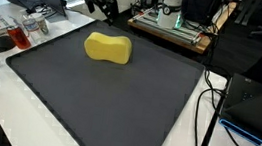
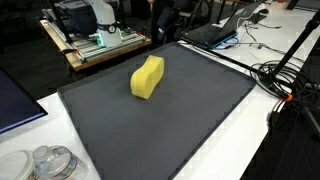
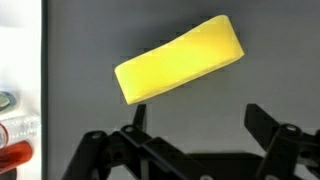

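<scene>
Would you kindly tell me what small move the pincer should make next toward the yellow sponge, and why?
Probably ease the pincer toward the yellow sponge and turn it slightly. Its jaws stand open and empty, and in the wrist view the sponge lies slanted on the dark mat, beyond the fingertips and apart from them.

One yellow waisted foam sponge [image 1: 107, 48]. One dark grey rectangular mat [image 1: 107, 100]. One white surface [image 1: 5, 118]. One black two-fingered hand [image 3: 196, 108].
</scene>
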Motion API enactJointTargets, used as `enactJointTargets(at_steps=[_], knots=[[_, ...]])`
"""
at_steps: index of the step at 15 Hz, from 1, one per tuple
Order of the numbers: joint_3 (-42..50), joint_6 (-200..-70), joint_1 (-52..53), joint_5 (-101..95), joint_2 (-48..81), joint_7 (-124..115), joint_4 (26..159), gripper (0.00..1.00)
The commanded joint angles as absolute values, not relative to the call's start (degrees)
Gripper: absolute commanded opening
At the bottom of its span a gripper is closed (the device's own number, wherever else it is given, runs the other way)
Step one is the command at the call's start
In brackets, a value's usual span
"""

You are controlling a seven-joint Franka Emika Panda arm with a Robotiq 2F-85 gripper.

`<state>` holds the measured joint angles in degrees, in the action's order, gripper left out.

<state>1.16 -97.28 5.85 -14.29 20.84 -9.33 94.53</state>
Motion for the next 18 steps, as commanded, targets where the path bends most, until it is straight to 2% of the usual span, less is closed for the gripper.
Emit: enactJointTargets(at_steps=[1,8,11,12,18], knots=[[1.18,-93.01,6.59,-11.4,21.49,-20.09,91.66,1.0],[-0.02,-92.88,8.31,-6.64,18.16,-32.22,94.92,1.0],[-2.18,-99.08,8.75,-6.5,13.55,-26.13,100.37,1.0],[-1.23,-95.04,8.84,-7.83,18.7,-28.98,94.38,1.0],[-2.37,-97.67,8.95,-7.84,14.89,-27.25,98.45,1.0]])
